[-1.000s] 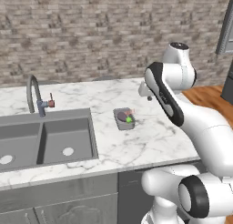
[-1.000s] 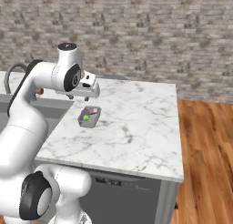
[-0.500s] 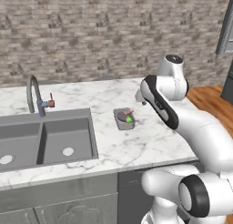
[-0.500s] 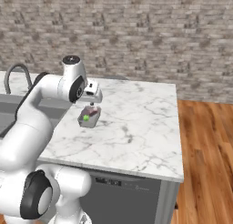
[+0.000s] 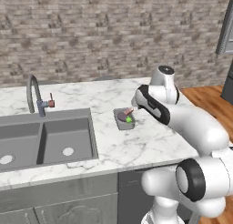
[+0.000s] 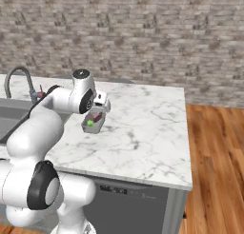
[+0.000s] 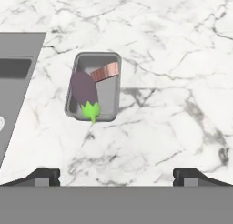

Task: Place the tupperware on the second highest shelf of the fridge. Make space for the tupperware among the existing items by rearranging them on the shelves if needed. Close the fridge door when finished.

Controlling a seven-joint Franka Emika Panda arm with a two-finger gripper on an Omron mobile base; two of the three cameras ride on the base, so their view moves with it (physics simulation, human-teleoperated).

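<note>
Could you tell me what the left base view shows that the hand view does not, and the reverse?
Left base view alone: the curved grey faucet, the brown brick wall, and the white arm leaning over the counter. Hand view alone: the open gripper, its two dark fingertips spread wide above bare marble. Both share the small grey rectangular tupperware holding a purple eggplant, the white marble counter, and the grey sink.

Before us: one tupperware [image 7: 94, 87], one eggplant [image 7: 84, 94], one sink [image 5: 43, 139] of two basins, one faucet [image 5: 35, 96].
</note>
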